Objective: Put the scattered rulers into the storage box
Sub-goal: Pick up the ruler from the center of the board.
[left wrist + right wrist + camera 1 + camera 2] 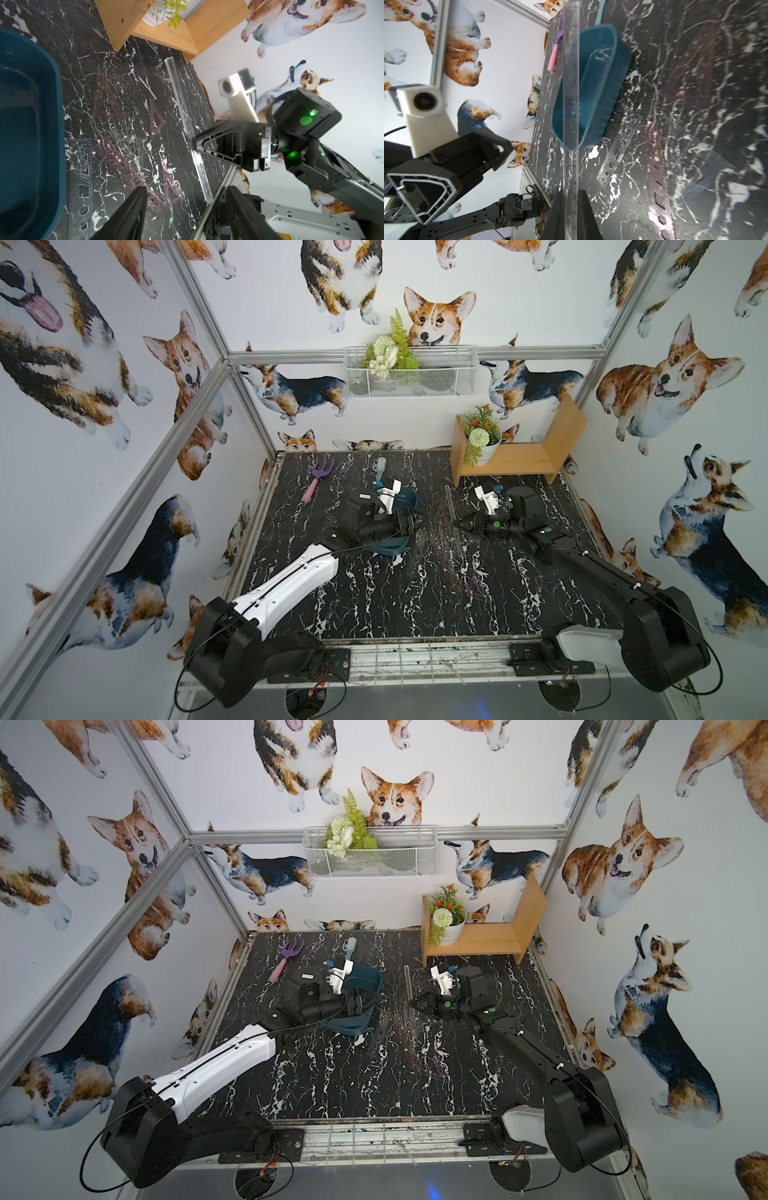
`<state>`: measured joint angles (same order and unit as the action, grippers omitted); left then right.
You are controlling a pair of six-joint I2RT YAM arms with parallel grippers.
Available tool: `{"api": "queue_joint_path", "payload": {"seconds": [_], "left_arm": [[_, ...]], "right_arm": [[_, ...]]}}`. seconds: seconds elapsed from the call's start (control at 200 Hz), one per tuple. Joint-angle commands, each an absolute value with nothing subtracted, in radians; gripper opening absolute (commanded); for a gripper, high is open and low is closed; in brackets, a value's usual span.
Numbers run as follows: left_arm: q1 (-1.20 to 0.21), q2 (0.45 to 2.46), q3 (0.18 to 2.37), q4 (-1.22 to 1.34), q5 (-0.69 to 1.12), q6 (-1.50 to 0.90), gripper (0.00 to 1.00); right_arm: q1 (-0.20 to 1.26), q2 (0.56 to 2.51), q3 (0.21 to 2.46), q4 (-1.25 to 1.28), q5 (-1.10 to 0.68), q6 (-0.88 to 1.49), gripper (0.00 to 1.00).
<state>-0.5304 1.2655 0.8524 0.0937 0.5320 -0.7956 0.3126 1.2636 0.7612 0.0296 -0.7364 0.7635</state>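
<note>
Right wrist view: the right hand [571, 199] is clamped on the clear ruler [571, 83], near its middle, and holds it up off the bench [695, 62]. The ruler is in the air near the storage box [614, 89], not in it. The left hand [186, 188] has its fingers apart and holds nothing. A purple ruler [124, 166] lies flat on the bench near the box. These rulers look light, thin, stiff and slippery, I think. A flat one may be hard to pick up, so pinching a long edge near the middle seems best.
</note>
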Motion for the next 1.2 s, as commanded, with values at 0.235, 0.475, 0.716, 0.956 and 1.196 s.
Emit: {"api": "queue_joint_path", "payload": {"seconds": [0.235,0.475,0.716,0.956,1.196], "left_arm": [[-0.482,1.25,0.794,0.288,0.641,-0.902,0.62],[-0.466,1.27,0.741,0.461,0.686,-1.011,0.59],[-0.456,1.276,0.704,0.534,0.707,-1.058,0.57],[-0.445,1.272,0.685,0.564,0.719,-1.081,0.53],[-0.425,1.282,0.652,0.683,0.742,-1.161,0.46]], "right_arm": [[0.399,1.294,0.801,0.22,-0.795,0.895,0.0],[0.457,1.321,0.812,0.312,-0.802,0.963,0.0],[0.496,1.349,0.842,0.349,-0.811,0.987,0.0],[0.517,1.355,0.855,0.37,-0.822,1.004,0.0],[0.522,1.353,0.85,0.383,-0.843,1.012,0.0]]}}
